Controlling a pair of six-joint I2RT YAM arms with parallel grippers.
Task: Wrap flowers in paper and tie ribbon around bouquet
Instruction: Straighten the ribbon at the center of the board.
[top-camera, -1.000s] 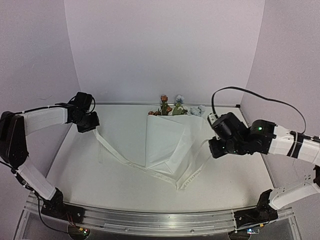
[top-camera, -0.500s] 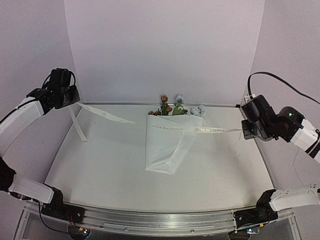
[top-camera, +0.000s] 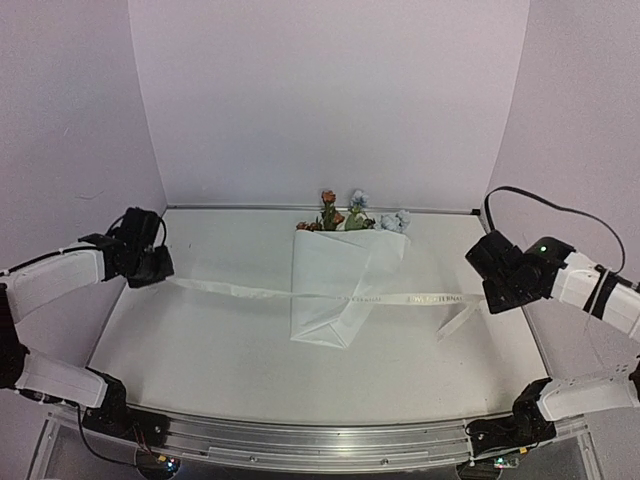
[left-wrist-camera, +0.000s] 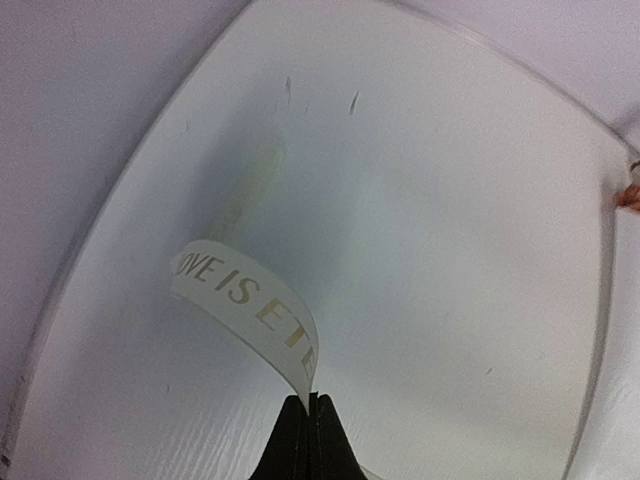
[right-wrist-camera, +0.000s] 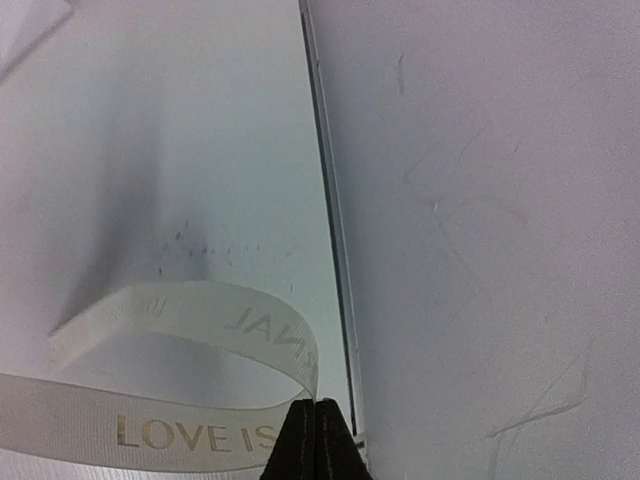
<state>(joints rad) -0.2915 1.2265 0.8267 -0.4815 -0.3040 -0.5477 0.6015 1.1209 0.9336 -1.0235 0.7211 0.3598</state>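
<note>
White counter (top-camera: 200, 350) holds the bouquet (top-camera: 330, 285) mid-frame. The ribbon (top-camera: 410, 298) runs left to right across it, one end pinched tight in the left hand (top-camera: 163, 274), the other in the right hand (top-camera: 484, 292).

The bouquet (top-camera: 330, 290) is laid at the middle of the table (top-camera: 200, 350), the flowers (top-camera: 345, 215) toward its far edge; the ribbon (top-camera: 420, 298) is stretched across it from left edge to right edge.

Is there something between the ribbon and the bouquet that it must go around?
Nothing visible stands between them. The ribbon, pinched by the left gripper and the right gripper, runs straight across the paper cone of the bouquet. Only bare table lies on both sides of the cone.
</note>
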